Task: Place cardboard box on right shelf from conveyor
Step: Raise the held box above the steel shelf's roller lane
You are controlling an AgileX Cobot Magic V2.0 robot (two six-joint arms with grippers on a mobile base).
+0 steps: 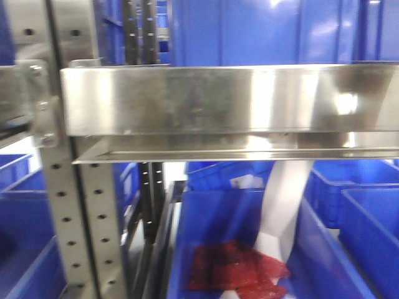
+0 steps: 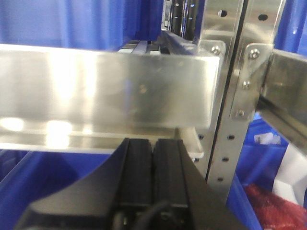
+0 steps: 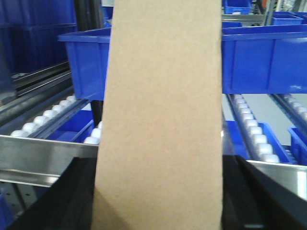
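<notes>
The cardboard box (image 3: 163, 110), plain tan and unprinted, fills the middle of the right wrist view. My right gripper (image 3: 158, 165) is shut on it, with a black finger (image 3: 72, 196) pressed to each side. Behind the box are the steel front lip (image 3: 38, 155) and white roller tracks (image 3: 254, 134) of a shelf level. In the front view the right shelf (image 1: 230, 103) shows as a tall brushed steel lip across the frame. My left gripper (image 2: 153, 143) is shut on nothing, low in front of a neighbouring steel lip (image 2: 110, 86). The conveyor is out of view.
A perforated grey upright (image 1: 68, 205) stands left of the right shelf, also seen from the left wrist as the upright (image 2: 230, 110). Blue bins (image 1: 368, 212) sit below, one with red packets (image 1: 237, 268). Another blue bin (image 3: 259, 57) rests on the rollers behind the box.
</notes>
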